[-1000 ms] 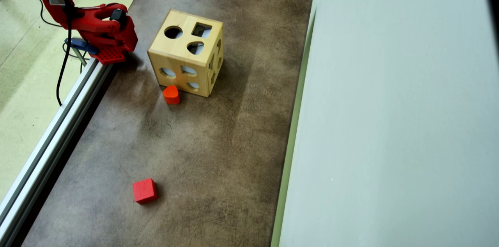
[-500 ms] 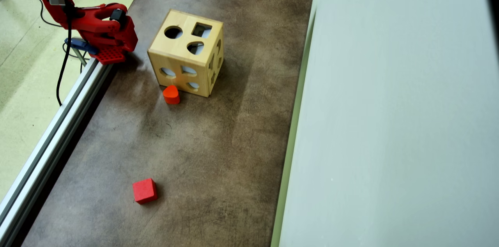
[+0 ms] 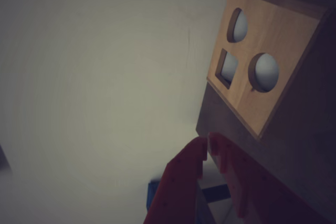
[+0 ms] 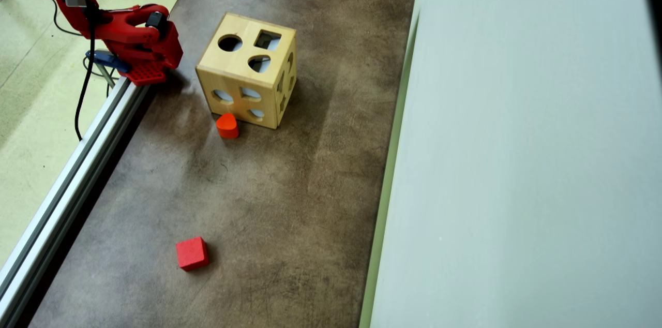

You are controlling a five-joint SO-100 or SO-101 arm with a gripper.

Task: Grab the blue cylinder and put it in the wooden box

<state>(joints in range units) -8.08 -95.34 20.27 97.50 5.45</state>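
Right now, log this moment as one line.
gripper: shut, empty | blue cylinder: not visible | wooden box: upright on table | red cube: loose

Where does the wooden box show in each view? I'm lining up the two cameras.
Wrist view: the wooden box fills the upper right, its three-holed face tilted toward the camera.
Overhead view: the wooden box stands upper centre-left on the brown table.
Shared landmark: the face with a round hole, a square hole and one more.

The red arm (image 4: 119, 23) sits folded at the overhead view's top-left corner, its pincer (image 3: 208, 142) closed, fingertips touching.
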